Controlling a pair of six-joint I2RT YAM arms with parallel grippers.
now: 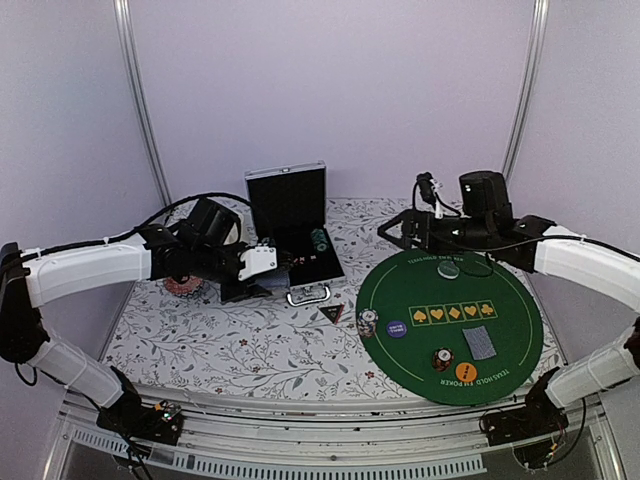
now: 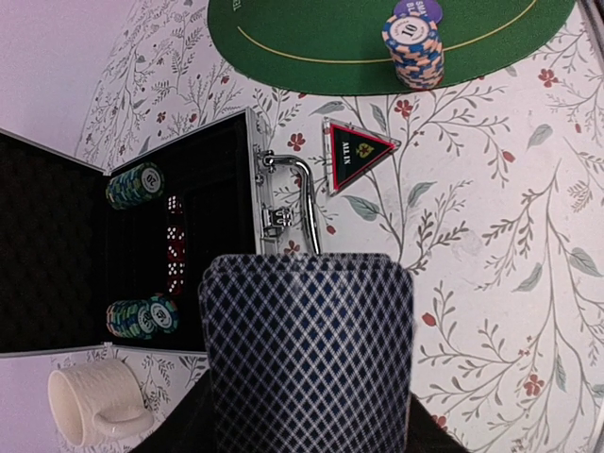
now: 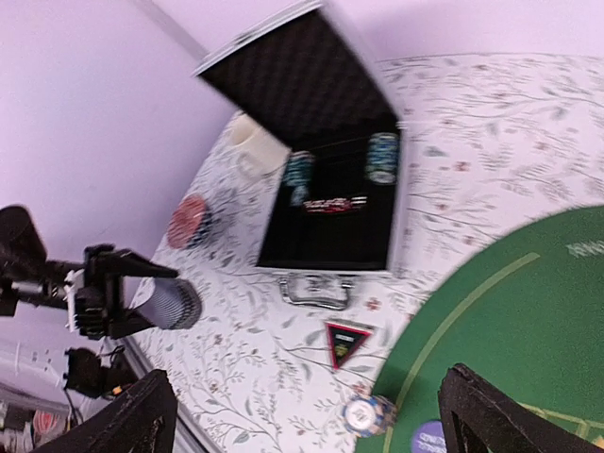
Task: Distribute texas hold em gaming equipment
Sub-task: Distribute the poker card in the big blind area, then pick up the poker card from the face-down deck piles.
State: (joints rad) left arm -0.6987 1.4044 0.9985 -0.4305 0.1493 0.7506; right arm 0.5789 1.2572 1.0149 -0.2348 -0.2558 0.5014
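My left gripper (image 1: 258, 262) is shut on a deck of blue-grey diamond-backed cards (image 2: 307, 354), held above the table just in front of the open case. The deck hides its fingers in the left wrist view. A dark triangular marker (image 1: 331, 313) lies between the case and the green mat (image 1: 500, 300). On the mat are a striped chip stack (image 1: 368, 322), a purple button (image 1: 397, 328), a few cards (image 1: 479, 343), a second chip stack (image 1: 442, 357) and an orange button (image 1: 465, 373). My right gripper (image 3: 307, 425) is open and empty, high above the mat's left edge.
The open aluminium case (image 1: 290, 230) holds green chip stacks (image 2: 135, 185) and red dice (image 2: 175, 245). A cream mug (image 2: 94, 406) stands left of the case. A red chip stack (image 1: 183, 285) sits under my left arm. A clear disc (image 1: 448, 268) lies on the mat's far side.
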